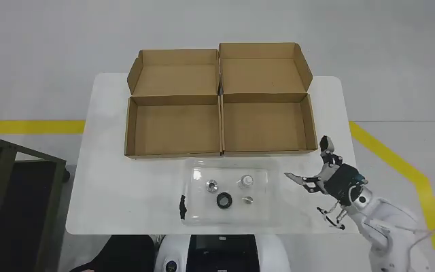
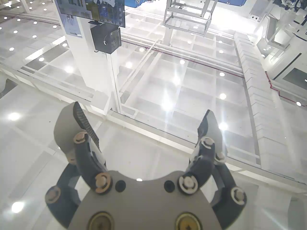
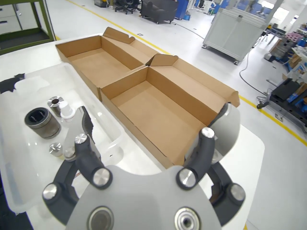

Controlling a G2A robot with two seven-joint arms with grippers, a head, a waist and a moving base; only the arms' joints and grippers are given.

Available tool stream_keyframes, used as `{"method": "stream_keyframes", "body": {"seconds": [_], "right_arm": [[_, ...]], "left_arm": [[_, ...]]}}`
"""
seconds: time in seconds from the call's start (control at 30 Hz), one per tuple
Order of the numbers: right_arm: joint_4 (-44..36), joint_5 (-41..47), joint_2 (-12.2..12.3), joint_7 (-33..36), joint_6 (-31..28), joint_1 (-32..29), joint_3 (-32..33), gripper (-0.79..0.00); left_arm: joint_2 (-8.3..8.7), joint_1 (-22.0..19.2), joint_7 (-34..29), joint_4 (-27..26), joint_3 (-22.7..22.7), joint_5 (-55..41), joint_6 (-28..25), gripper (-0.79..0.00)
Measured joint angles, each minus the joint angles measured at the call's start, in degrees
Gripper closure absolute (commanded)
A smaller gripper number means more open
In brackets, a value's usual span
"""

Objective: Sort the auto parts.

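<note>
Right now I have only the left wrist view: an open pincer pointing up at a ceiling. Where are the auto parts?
Observer: In the top view, they lie in a clear tray at the near edge of the table: a dark bearing, two silver cylinders and a white-capped piece.
Operator: Anything sorted yet?
Observer: No. The left box and the right box, open behind the tray, are bare inside.
Operator: And the other arm?
Observer: The right pincer hangs open beside the tray's right end, holding nothing.
</note>
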Motion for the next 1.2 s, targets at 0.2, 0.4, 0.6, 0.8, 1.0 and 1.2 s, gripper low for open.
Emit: {"method": "stream_keyframes", "body": {"seconds": [0.2, 0.4, 0.6, 0.8, 1.0, 1.2], "right_arm": [[-2.9, -4.0, 0.6, 2.0, -5.4, 1.1, -4.9, -0.785], [-2.8, -7.4, 1.1, 4.9, -8.0, 2.2, -10.1, -0.785], [-0.9, -8.9, 1.4, 7.5, -8.9, 3.7, -14.1, -0.785], [0.3, -10.9, 1.7, 10.3, -8.9, 5.8, -16.9, -0.785], [1.9, -11.6, 2.0, 12.1, -8.2, 7.3, -19.5, -0.785], [3.7, -8.7, 2.0, 16.1, -6.7, 8.7, -20.9, -0.763]], "left_arm": [[0.0, 0.0, 0.0, 0.0, 0.0, 0.0, 0.0, -0.785], [0.0, 0.0, 0.0, 0.0, 0.0, 0.0, 0.0, -0.785], [0.0, 0.0, 0.0, 0.0, 0.0, 0.0, 0.0, -0.785], [0.0, 0.0, 0.0, 0.0, 0.0, 0.0, 0.0, -0.785], [0.0, 0.0, 0.0, 0.0, 0.0, 0.0, 0.0, -0.785], [0.0, 0.0, 0.0, 0.0, 0.0, 0.0, 0.0, -0.785]]}}
